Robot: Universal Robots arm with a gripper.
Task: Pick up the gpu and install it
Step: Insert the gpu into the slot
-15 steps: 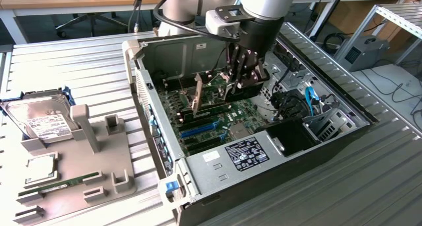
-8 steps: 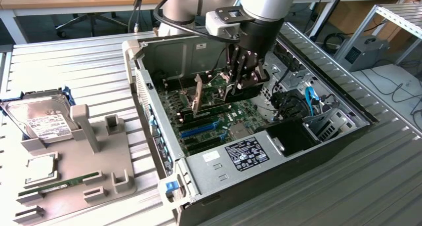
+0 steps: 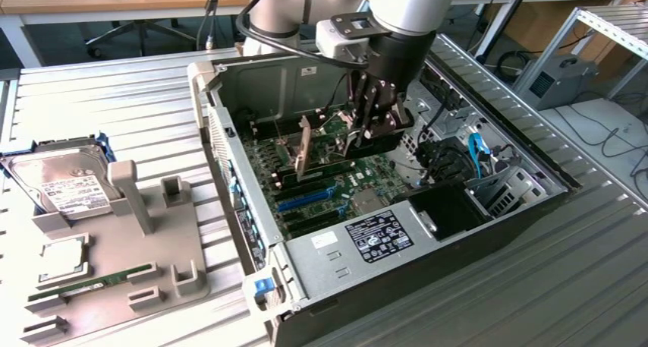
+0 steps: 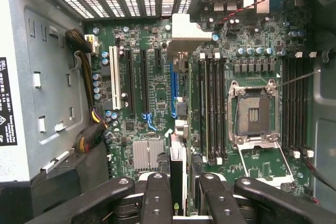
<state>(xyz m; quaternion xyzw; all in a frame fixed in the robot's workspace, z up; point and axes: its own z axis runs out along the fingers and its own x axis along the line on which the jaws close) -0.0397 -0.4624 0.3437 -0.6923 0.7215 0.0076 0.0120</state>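
The gpu [image 3: 326, 162] stands on edge inside the open computer case [image 3: 405, 237], just over the motherboard [image 3: 360, 181], its light metal bracket toward the case's rear wall. My gripper [image 3: 371, 128] reaches down from above and is shut on the card's top edge. In the wrist view the gpu [image 4: 177, 162] appears edge-on between my black fingers [image 4: 157, 198], running along the blue expansion slot [image 4: 172, 94] to its silver bracket [image 4: 181, 31]. I cannot tell whether the card's connector touches the slot.
In the wrist view, black memory slots [image 4: 212, 108] and the bare CPU socket [image 4: 254, 113] lie beside the card, and a cable bundle [image 4: 86, 87] on the other side. On the exterior view's left, a grey holder [image 3: 152, 244] carries a hard drive [image 3: 63, 184], a CPU [image 3: 63, 256] and a RAM stick [image 3: 93, 282].
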